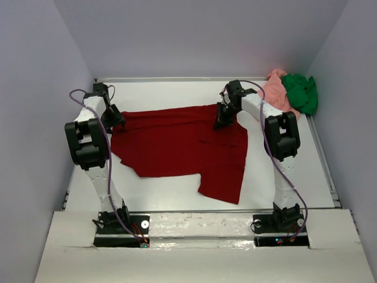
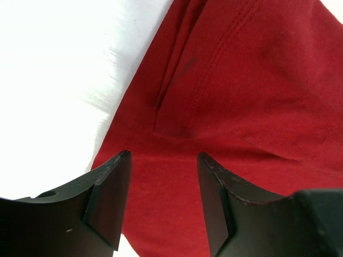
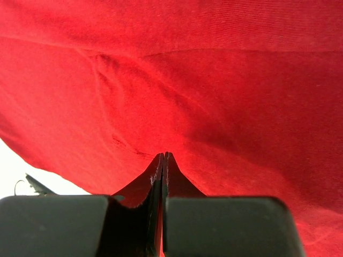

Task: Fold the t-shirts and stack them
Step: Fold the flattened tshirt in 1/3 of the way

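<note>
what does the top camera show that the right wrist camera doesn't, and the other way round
Only the top view: the whole dark red shirt spread on the table, the salmon pink shirt and green shirt bunched at the far right corner, and the left gripper at the red shirt's left edge. Only the right wrist view: the right gripper up close, its fingers pressed together, with creases in the cloth running to their tips. Both: the dark red shirt and the right gripper on it.

T-shirts, three: dark red shirt [image 1: 177,141], one; salmon pink shirt [image 1: 274,91], one; green shirt [image 1: 301,92], one. Arms, two: left arm [image 1: 88,144]; right arm [image 1: 283,135]. Table [image 1: 165,188], one.
</note>
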Tool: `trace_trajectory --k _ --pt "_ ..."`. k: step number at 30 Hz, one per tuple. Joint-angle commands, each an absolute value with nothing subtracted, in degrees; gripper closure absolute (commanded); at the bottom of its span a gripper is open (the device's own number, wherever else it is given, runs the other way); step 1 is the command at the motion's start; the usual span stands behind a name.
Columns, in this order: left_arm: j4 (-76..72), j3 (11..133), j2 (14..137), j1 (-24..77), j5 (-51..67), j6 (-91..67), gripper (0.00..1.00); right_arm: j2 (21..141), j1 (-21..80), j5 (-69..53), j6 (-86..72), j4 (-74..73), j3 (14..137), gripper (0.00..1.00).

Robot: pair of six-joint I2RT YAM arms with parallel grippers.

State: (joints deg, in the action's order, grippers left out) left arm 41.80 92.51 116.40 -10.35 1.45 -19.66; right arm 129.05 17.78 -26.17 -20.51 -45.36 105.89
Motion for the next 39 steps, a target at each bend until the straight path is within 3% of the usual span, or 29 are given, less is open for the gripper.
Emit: trace_trajectory --k 1,16,19,23,25,32,39 --pt "41.05 93.25 116.28 -10.55 0.62 -20.83 0.39 130.34 18.46 -23.56 -20.04 -44.64 104.86 1.0" --pt "41.31 97.21 120.23 -10.11 -0.69 -22.59 0.43 132.27 18.46 -19.07 -18.99 -47.9 104.94 1.0" --pt "40.96 97.29 120.5 -10.11 -0.97 -22.85 0.56 132.45 18.46 -19.07 -18.81 -48.08 105.2 1.0" --pt "41.22 98.08 120.94 -10.11 -0.79 -23.2 0.84 132.98 18.46 -19.51 -18.55 -48.43 105.73 1.0" --pt "41.48 98.52 121.03 -10.11 -0.79 -23.29 0.89 133.15 18.46 -19.6 -18.46 -48.6 105.99 1.0" --pt "43.24 101.33 121.46 -10.11 -2.2 -22.94 0.99 134.03 18.46 -19.77 -18.19 -49.48 106.96 1.0" --pt "46.05 105.11 122.69 -10.11 -3.87 -21.8 0.99 134.65 18.46 -19.95 -18.19 -49.92 107.67 1.0"
